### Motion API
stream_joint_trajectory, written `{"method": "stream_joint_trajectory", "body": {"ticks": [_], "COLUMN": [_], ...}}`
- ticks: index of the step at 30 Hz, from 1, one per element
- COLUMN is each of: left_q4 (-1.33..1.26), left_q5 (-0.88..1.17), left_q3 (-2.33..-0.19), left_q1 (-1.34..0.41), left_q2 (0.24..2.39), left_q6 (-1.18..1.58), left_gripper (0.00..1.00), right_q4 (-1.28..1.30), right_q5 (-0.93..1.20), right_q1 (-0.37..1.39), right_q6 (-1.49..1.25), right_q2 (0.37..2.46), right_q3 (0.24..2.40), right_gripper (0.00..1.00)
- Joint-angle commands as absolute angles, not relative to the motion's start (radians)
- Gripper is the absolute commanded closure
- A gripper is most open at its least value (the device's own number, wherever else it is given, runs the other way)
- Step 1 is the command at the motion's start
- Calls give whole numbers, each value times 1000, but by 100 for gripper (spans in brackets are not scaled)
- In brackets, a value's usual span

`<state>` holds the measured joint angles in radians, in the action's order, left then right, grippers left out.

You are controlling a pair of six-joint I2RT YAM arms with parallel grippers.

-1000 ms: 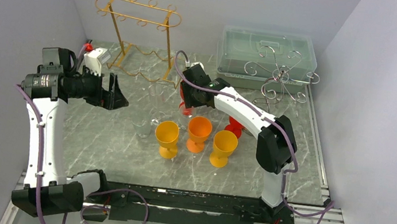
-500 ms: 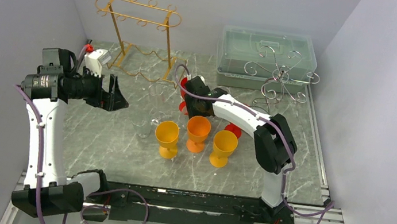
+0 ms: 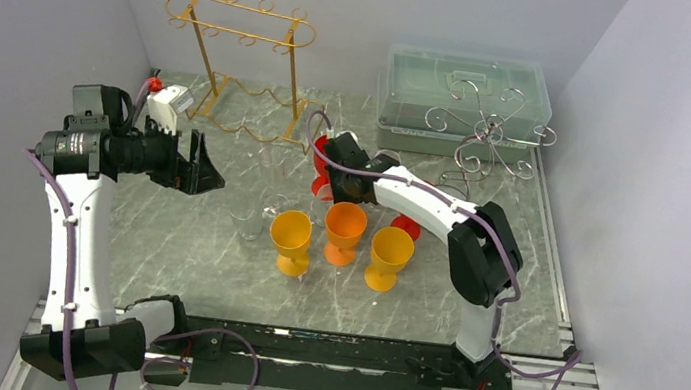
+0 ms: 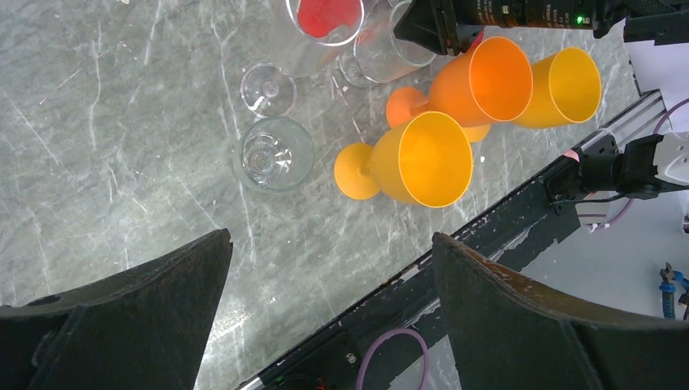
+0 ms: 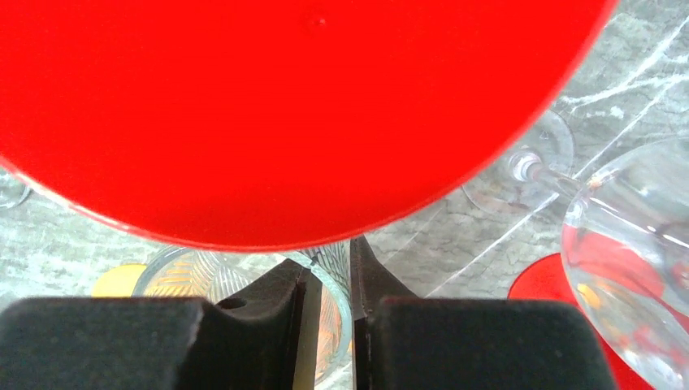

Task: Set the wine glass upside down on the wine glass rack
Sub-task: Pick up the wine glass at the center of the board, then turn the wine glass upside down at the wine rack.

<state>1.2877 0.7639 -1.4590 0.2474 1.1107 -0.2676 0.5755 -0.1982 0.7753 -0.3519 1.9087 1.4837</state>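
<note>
Right hand [image 3: 328, 175] is down beside the red glass [image 3: 322, 147], at 12 o'clock from the orange goblet [image 3: 347, 223]. Left hand [image 3: 208, 163] hangs wide open, 9 o'clock.

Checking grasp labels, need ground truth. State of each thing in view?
left gripper: open, holding nothing.
right gripper: shut on the wall of the patterned clear glass.
gold rack: upright, nothing hung.
left yellow goblet: upright, mouth up.
orange goblet: upright, mouth up.
right yellow goblet: upright, mouth up.
small clear glass: upright, empty.
plastic box: lid on.
</note>
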Motion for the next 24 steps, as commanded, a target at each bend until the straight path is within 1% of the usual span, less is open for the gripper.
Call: {"method": "stream_joint_trajectory", "body": {"ticks": [1,5,8,13,17,20,24], "left_q4": [1297,1298,1248,1180,1183,1151,1137], "left_q5": [816,853,891,1008,1012,1002,1036], "left_q3": [-1493,-1510,-1504,-1530,-1565,-1548,-1515], "left_q1": [245,245,245,233,164,104,90], "left_q2": [1107,1121,1100,1092,1116,1108,1091], "left_q6": [-263,-247,-225,-158,-131,-83,-60], "left_gripper": [1,1,1,1,1,1,1], "right_q4": [585,625,654,633,578,531,507], "right_q5": [-213,-215,-218,-241,-263,-304,-362], "right_q1": [777,784,809,895,968,1032,1101], "right_q6": [-345,-335,-331,-350,-378,-380,-365], "right_q2": [1788,1684,1612,1494,1466,1472,1500], "right_q3": [1577,1664,1726,1765,1786,1801,1842], "right_gripper": [100,100,100,100,100,100,100]}}
